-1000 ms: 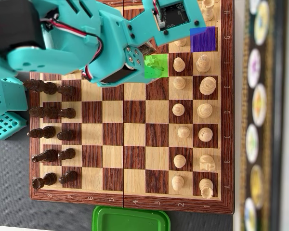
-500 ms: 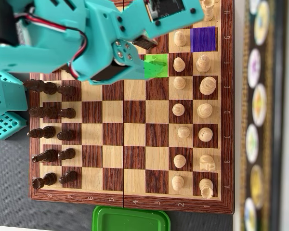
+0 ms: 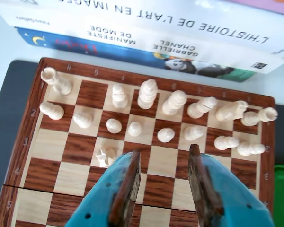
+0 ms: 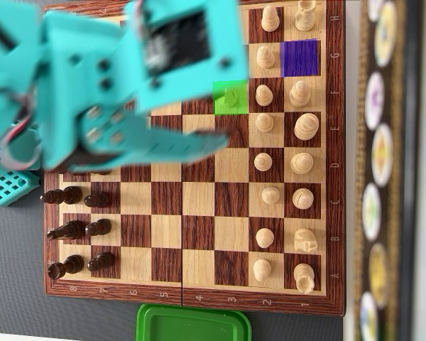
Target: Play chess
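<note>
Claw [image 3: 163,189]: teal plastic, two fingers apart with nothing between them; inner faces brownish and worn in the wrist view.
Claw position: above the board's middle ranks; blurred in the overhead view [image 4: 199,145].
Knight [image 3: 105,156]: pale wood, on a light square just left of the left finger in the wrist view, not touched; under the green overlay [image 4: 229,97] in the overhead view.
Chessboard [image 4: 199,213]: glossy wood, dark and light squares, lettered rim.
White pieces [image 4: 303,198]: pale turned wood, two rows beyond the claw.
Black pieces [image 4: 85,229]: dark, at the arm's side.
Purple overlay [image 4: 299,57]: on an empty square.
Books [image 3: 146,28]: stacked behind the board's far edge.
Green lid [image 4: 193,323]: plastic, beside the board.
</note>
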Robot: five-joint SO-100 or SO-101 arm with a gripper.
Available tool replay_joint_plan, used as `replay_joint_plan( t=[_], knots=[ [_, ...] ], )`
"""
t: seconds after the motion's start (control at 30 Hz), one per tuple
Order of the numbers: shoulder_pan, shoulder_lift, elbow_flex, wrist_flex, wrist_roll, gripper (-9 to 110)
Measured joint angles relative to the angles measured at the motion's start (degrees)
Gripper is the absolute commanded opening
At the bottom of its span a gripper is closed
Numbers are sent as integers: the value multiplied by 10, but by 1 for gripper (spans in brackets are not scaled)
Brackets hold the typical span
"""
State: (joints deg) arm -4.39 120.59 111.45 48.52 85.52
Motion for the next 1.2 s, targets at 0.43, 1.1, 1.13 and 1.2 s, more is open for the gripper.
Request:
replay_joint_plan(
  t=[0.43, 1.1, 1.13, 1.2],
  knots=[
    [68, 234, 105, 0, -1, 15],
    [69, 665, 482, -214, -1, 15],
    [69, 685, 497, -228, -1, 15],
    [69, 700, 509, -255, -1, 15]
  ],
)
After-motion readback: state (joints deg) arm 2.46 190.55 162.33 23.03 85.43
